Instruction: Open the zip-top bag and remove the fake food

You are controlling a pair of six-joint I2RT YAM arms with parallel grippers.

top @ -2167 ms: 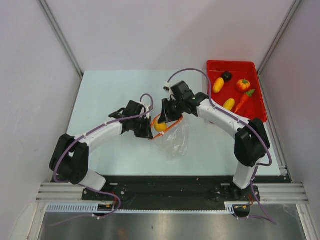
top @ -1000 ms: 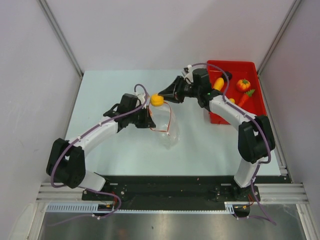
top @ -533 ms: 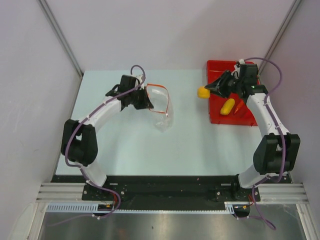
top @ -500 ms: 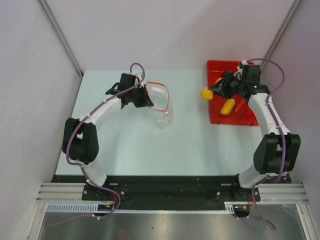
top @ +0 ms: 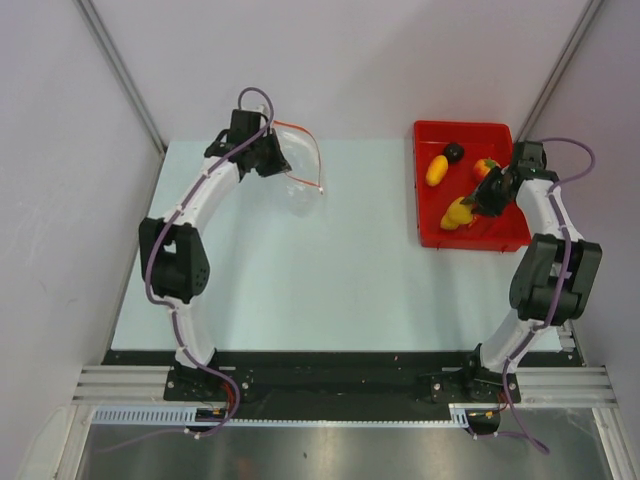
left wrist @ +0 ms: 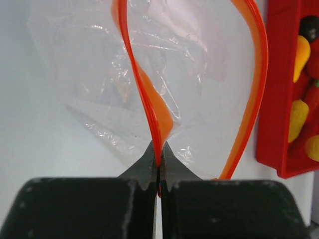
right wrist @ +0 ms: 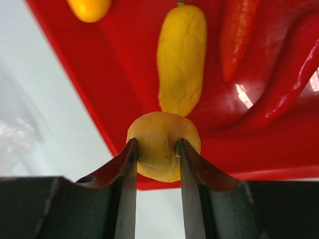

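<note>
The zip-top bag (left wrist: 169,64) is held open near the far edge of the table (top: 300,290), its orange strip (left wrist: 149,102) pinched tight by the left gripper (left wrist: 158,169). No food is seen inside. A yellow piece of fake food (right wrist: 162,142) is squeezed by the right gripper (right wrist: 155,149) over the red tray (top: 465,126). Only the drop seems left.

The zip-top bag (left wrist: 164,74) runs off the left wrist view's top edge, the red tray (left wrist: 274,99) off its right.

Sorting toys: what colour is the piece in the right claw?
Yellow: the rounded plastic toy piece shows best in the right wrist view.
</note>
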